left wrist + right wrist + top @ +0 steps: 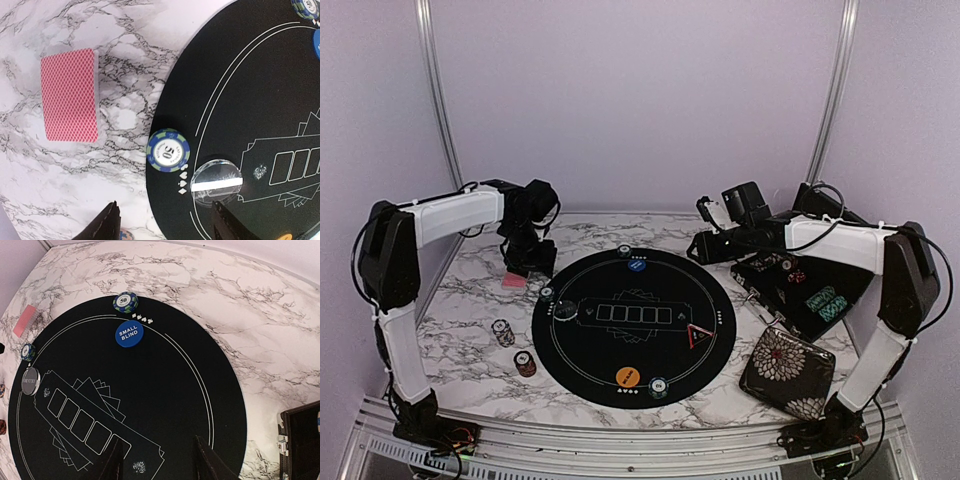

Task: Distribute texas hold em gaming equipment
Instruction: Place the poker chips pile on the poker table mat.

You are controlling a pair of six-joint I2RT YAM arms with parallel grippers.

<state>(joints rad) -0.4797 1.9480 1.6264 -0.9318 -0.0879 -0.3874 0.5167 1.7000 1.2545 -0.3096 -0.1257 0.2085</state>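
Blue disc [129, 334] reads SMALL BLIND; striped chip [125, 302] just beside it reads 50 (as does the second chip [168, 150] on the mat [240, 90] edge); face-down cards [69, 102] lie on the marble nearby, long axis up-down in the left wrist view; left gripper [165, 210] and right gripper [157, 442] both spread, holding nothing

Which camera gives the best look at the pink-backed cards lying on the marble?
The left wrist view: the cards lie close and large, their criss-cross back pattern clear. The top view shows only a small pink patch; the right wrist view, a thin pink sliver at its left edge.
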